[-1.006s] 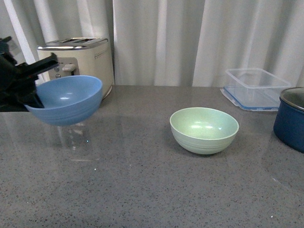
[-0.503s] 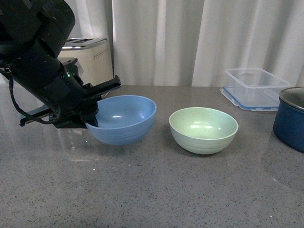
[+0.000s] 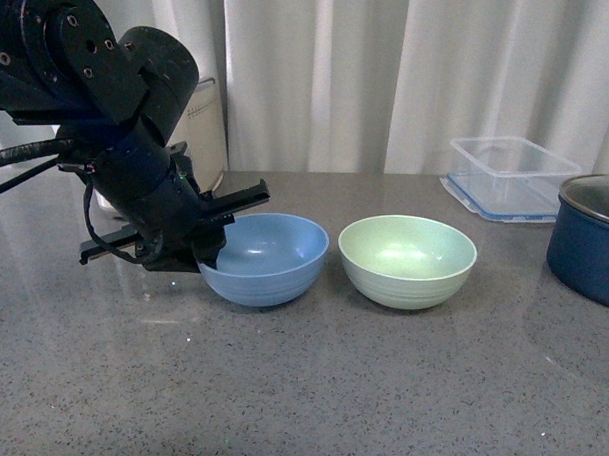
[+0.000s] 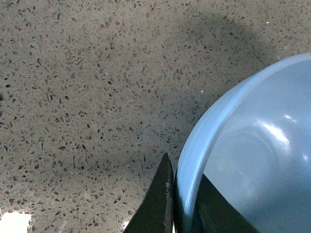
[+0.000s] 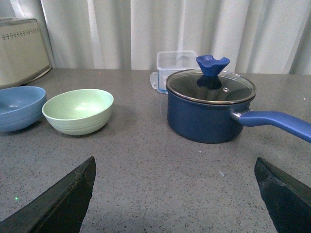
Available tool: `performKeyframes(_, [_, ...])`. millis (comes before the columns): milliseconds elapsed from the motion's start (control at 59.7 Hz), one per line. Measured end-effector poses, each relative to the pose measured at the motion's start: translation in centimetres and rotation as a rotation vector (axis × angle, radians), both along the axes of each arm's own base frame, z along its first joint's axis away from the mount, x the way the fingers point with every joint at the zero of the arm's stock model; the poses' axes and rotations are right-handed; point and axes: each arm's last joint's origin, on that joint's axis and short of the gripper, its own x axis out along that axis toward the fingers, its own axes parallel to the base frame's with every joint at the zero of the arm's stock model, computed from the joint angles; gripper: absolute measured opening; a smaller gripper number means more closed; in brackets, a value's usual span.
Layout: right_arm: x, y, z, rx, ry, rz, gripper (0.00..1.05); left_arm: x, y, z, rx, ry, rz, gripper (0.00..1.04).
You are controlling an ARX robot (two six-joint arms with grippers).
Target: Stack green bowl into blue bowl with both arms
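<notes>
Nearest, grey speckled surface [image 3: 310, 398], polished and faintly mirroring. Over its near part, right hand [image 5: 175, 204] spread wide open, empty, well short of both bowls. Further back, left hand [image 3: 217, 236] clamped on the rim of the blue bowl [image 3: 271, 257], one finger inside the wall and one outside. A second ago held in the air over by the toaster [image 3: 206, 131]; now carried across and lowered, seemingly resting on the surface just beside the green bowl [image 3: 408, 259], rims close but apart. Probably means placing is all but finished: blue bowl set as the receiver, release and retreat due next, then the green bowl's lift, likely by the waiting right hand. Both bowls round, matte plastic, thin-rimmed, faintly ridged near the base and alike in size, so a snug nest to be expected. Green bowl upright, empty, untouched. Further right, navy pot [image 3: 593, 243] with metal rim and glass lid. Behind, clear plastic container [image 3: 511, 171], cream toaster, pale pleated curtain [image 3: 379, 75].
</notes>
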Motion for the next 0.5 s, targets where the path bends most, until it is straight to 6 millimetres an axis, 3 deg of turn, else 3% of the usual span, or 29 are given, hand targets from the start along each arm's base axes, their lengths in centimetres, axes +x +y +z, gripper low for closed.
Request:
performKeyframes(268, [0.0, 0.0, 0.0, 0.000, 0.000, 0.000, 0.95, -0.2, -0.1, 0.7, -0.035, -0.008, -0.021, 0.47])
performKeyframes(402, [0.0, 0.0, 0.0, 0.000, 0.000, 0.000, 0.95, -1.0, 0.1, 3.2, -0.056, -0.059, -0.051, 0.70])
performKeyframes(503, [0.0, 0.0, 0.0, 0.000, 0.000, 0.000, 0.95, -2.2, 0.7, 6.1, -0.043, -0.140, -0.077, 0.86])
